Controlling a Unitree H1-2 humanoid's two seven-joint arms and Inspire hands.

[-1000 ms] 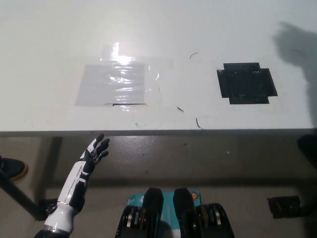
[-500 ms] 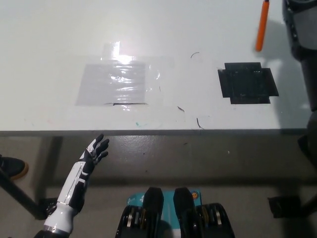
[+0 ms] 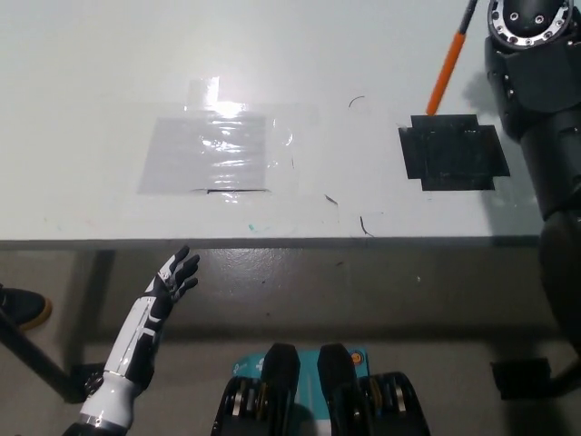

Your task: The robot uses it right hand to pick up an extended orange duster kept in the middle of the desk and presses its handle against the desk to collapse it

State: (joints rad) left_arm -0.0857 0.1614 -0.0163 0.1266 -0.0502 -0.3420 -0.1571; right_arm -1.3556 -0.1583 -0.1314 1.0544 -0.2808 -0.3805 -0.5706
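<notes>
Resting left hand (image 3: 175, 275) open, orange duster (image 3: 447, 66) tilted

White desk (image 3: 109, 73) filled the upper half of view, front edge running straight across. Clear glossy tape patch (image 3: 211, 150) lay left of centre, catching a bright glare. Black tape square (image 3: 451, 152) sat to its right, well apart. Small dark scuff marks (image 3: 361, 225) between them. Below the edge: grey-brown floor (image 3: 363, 291), in shade. A dark shoe (image 3: 23, 309) at far left.
</notes>
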